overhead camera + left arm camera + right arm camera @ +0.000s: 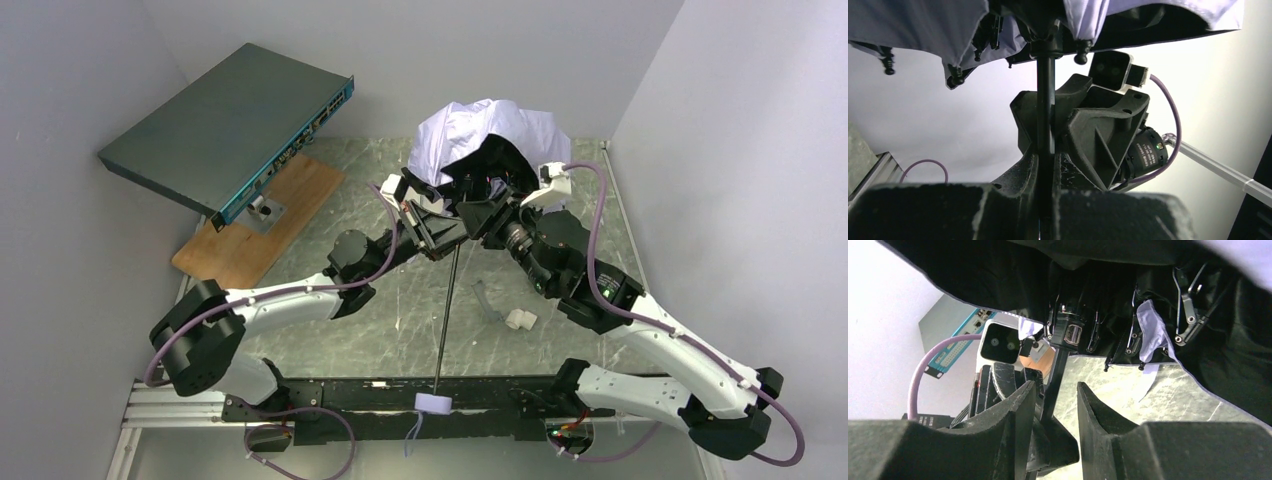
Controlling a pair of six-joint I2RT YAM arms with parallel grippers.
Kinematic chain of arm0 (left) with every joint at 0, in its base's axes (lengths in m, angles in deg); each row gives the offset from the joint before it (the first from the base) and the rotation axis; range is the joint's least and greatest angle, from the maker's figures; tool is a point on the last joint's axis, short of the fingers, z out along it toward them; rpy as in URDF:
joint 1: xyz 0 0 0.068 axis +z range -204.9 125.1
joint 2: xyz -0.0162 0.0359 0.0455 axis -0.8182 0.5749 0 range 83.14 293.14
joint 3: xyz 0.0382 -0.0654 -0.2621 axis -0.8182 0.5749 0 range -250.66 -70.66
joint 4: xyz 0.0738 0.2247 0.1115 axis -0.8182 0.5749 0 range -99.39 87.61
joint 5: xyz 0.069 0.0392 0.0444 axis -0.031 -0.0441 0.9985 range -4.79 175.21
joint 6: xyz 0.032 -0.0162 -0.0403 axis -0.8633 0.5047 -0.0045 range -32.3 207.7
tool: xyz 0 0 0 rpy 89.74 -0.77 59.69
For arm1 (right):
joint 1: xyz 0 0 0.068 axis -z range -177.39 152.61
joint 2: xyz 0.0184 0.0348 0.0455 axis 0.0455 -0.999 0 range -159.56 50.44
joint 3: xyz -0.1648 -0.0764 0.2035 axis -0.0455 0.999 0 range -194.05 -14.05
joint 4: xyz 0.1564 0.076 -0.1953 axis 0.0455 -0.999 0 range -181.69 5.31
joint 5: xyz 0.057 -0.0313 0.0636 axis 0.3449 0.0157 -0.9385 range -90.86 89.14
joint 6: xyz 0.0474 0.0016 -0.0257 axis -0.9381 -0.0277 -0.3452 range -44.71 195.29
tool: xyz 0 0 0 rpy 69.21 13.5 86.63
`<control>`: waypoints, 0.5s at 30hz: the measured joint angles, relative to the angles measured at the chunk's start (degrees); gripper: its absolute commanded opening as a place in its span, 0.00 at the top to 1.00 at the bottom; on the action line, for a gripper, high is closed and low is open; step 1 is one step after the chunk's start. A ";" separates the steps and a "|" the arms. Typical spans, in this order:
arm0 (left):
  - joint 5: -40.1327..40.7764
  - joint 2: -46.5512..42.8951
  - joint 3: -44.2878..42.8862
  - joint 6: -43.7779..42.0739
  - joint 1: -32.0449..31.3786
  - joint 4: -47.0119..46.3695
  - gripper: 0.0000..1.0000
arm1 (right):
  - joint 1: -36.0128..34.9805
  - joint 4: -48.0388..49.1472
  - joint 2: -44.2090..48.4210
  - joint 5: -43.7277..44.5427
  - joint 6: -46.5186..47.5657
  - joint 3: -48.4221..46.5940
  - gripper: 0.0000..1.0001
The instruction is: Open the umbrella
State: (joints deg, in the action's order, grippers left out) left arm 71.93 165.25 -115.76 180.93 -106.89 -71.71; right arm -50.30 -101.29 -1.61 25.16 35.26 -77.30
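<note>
From above, the umbrella (490, 135) hangs half-spread over the table's (400, 310) far middle; left wrist, the left gripper (1046, 165) pinches its black shaft (1045, 100) (tight!); right wrist, the right gripper (1057, 395) straddles it, jaws apart.

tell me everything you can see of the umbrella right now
The umbrella has a pale lavender-white fabric canopy, black underneath, bunched and only partly spread. Black ribs end in ball tips at its edge. Its thin black shaft runs toward the near edge to a pale handle with a wrist loop. The left gripper clamps the shaft; the right gripper straddles it, jaws open.
</note>
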 measured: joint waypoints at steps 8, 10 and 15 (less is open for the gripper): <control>0.02 1.01 0.00 0.98 -0.11 -3.63 1.00 | 0.11 3.82 1.14 2.08 -1.01 1.95 0.65; 0.00 1.01 0.00 0.96 -0.13 -4.11 1.00 | 0.13 4.57 1.03 2.67 -1.20 1.95 0.66; -0.20 1.01 0.00 0.90 -0.42 -4.28 1.00 | 0.33 6.05 0.00 4.13 -1.40 1.90 0.67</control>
State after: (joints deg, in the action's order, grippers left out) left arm 71.73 166.25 -115.76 181.82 -107.31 -76.00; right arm -49.97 -95.24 -1.61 29.29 33.86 -75.39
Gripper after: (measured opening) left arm 0.088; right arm 0.333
